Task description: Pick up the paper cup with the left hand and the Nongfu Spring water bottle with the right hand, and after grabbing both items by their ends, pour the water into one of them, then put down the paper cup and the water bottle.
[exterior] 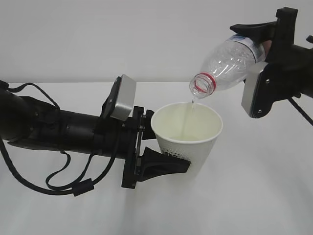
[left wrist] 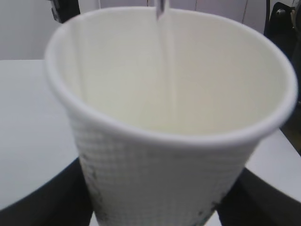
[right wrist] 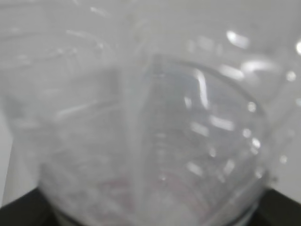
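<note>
With each hand clamped, the Nongfu Spring water bottle (exterior: 227,63) is best kept tilted, the water (exterior: 192,104) centred over the paper cup (exterior: 188,139).

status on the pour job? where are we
Done: left tool holds the paper cup off the table; right tool holds the water bottle by its base. In hand: bottle tipped, a thin stream of water dropping into the cup. Left: finish pouring, set both down.

A lab-type test bench is indicated: bare white table (exterior: 254,196), plain white wall (exterior: 122,34), nothing domestic seen.
</note>
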